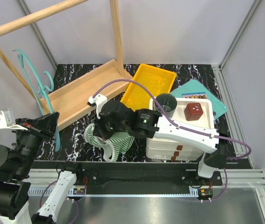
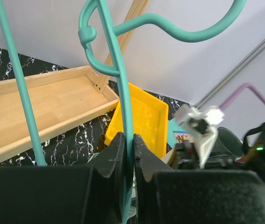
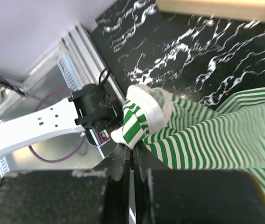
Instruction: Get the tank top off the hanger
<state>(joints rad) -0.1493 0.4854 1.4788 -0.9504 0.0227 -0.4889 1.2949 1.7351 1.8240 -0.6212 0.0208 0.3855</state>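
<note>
At left, my left hand (image 2: 128, 148) is clamped tight on a thin rod of the teal hanger (image 2: 123, 98), whose long axis runs steeply upward. To its right the striped tank top (image 3: 225, 135) hangs bunched above the black marbled surface (image 3: 183, 56). It looks clear of the hanger, with an edge fold pinched in my closed right hand (image 3: 131, 156).
</note>
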